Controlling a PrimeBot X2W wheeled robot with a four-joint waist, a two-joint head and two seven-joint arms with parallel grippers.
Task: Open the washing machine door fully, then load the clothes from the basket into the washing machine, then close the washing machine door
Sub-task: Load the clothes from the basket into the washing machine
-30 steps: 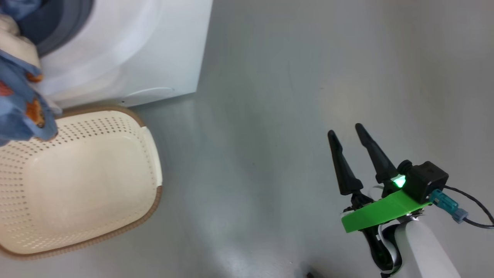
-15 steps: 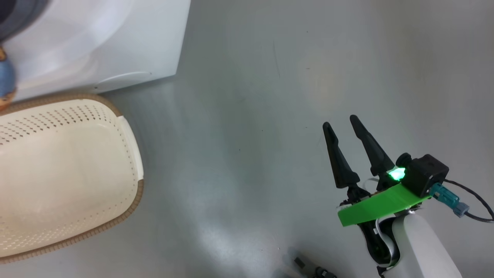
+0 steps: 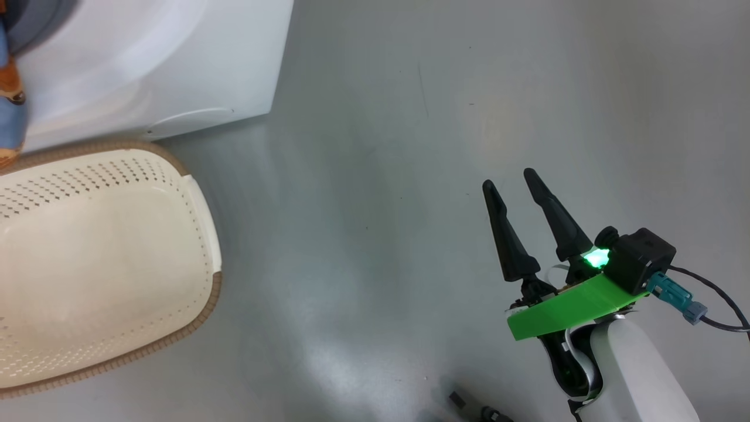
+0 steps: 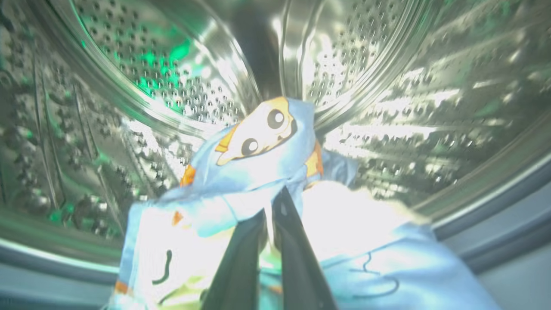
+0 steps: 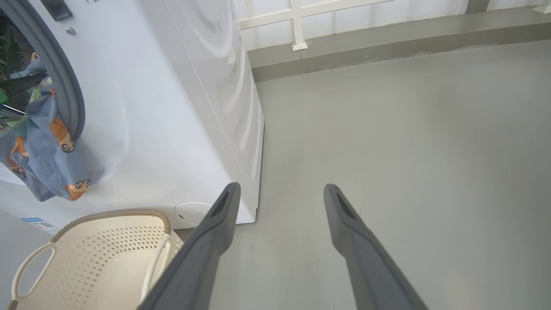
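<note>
In the left wrist view my left gripper [image 4: 272, 202] is shut on the clothes [image 4: 258, 163], a light-blue garment with orange cartoon animals, held inside the steel drum [image 4: 387, 86]. From the right wrist view, part of the clothes [image 5: 43, 159] hangs out over the grey gasket [image 5: 64, 86] of the washing machine [image 5: 172, 107]. The cream basket [image 3: 202, 305] stands on the floor against the washing machine [image 3: 176, 70], its bottom bare. My right gripper [image 3: 508, 179] hovers open over the floor to the right, holding nothing. The washing machine door is out of view.
Grey floor stretches right of the machine. A raised grey ledge [image 5: 387, 43] with a white railing runs along the back. Small dark objects [image 3: 469, 407] lie on the floor near the head view's bottom edge.
The head camera has swung, so machine and basket sit further left. The garment that hung over the basket's left side is now a sliver at the left edge. The right gripper stays open.
</note>
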